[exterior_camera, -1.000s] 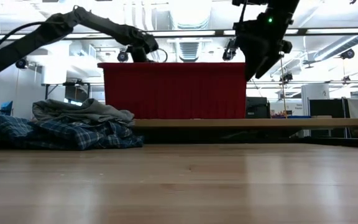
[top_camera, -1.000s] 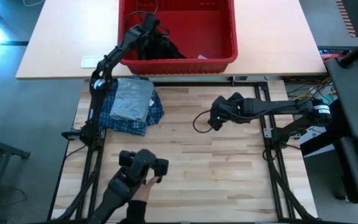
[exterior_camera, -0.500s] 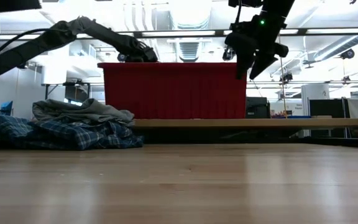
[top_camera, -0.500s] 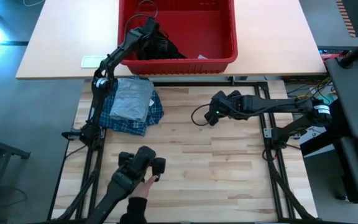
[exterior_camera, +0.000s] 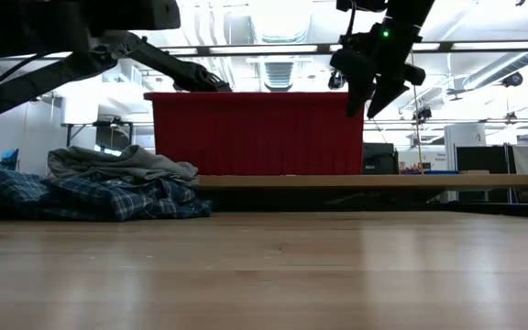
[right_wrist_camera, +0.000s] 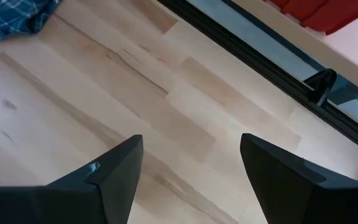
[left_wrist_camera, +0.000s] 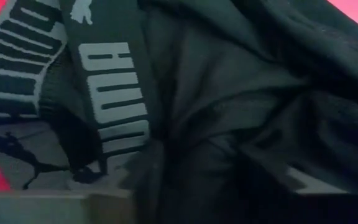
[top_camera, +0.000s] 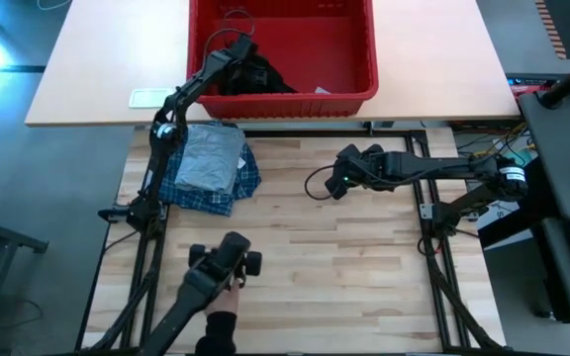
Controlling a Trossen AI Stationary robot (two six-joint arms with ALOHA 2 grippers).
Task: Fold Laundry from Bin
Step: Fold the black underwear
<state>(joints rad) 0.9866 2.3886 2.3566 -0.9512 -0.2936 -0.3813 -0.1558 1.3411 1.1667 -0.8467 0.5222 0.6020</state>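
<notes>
The red bin (top_camera: 359,94) stands on the far tabletop. In it lies a small black garment (top_camera: 265,79) with a grey lettered waistband (left_wrist_camera: 114,99). My left gripper (top_camera: 242,57) is down inside the bin, right at this garment, which fills the left wrist view. A grey T-shirt (top_camera: 209,158) lies folded on the plaid shirt (top_camera: 191,193) at the wooden table's far left. My right gripper (top_camera: 336,186) hangs open above the table's middle (right_wrist_camera: 191,140), with only bare wood between its fingers.
A dark hand-held device (top_camera: 221,272) with a person's hand (top_camera: 218,331) on it sits at the near edge. A black rail (right_wrist_camera: 260,56) runs between the wooden table and the far tabletop. Bare wood (top_camera: 364,267) spreads across the middle and right.
My left gripper has gone down into the bin toward the black garment, sinking behind the bin's rim in the low view. My right gripper has rolled a little about its own axis while staying above the table's middle.
</notes>
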